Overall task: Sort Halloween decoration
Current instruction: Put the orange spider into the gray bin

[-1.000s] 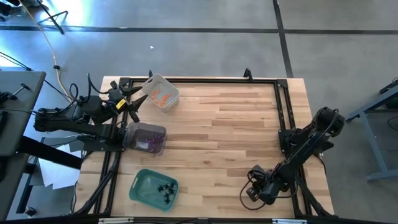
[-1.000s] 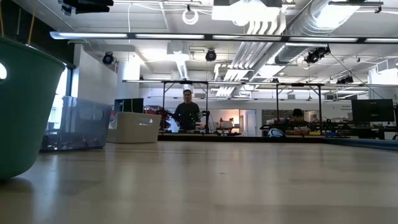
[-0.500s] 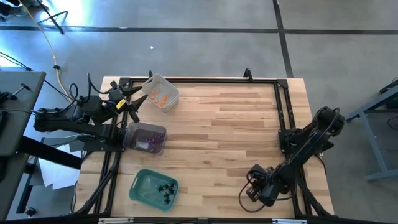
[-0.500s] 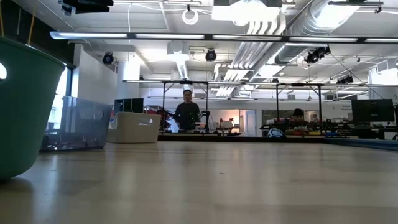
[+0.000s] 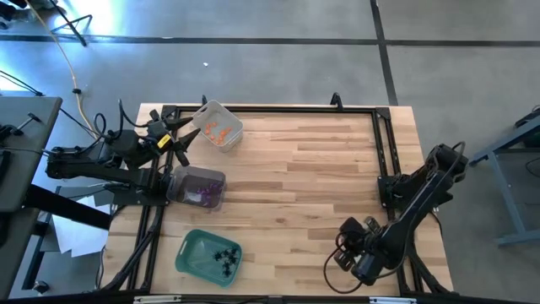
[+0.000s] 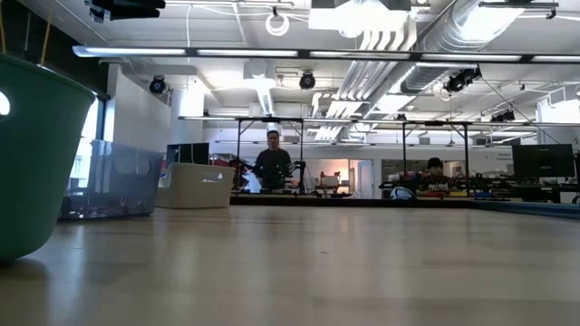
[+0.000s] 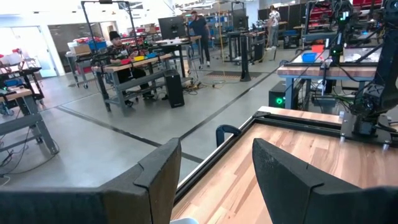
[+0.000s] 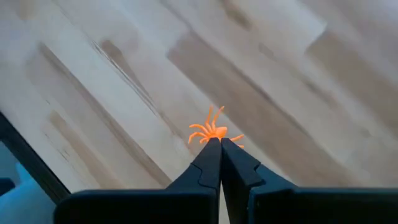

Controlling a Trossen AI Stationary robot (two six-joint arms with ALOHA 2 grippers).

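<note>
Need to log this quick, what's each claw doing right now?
Left claw: open, holding nothing.
Right claw: closed on an orange spider.

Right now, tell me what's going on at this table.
The robot is sorting small Halloween trinkets into trays. The right gripper, near the table's front right corner, is shut on an orange spider held above the wood. The left gripper waits open beside the clear tray of orange pieces at the back left. Purple pieces lie in another clear tray, black spiders in the green tray.
</note>
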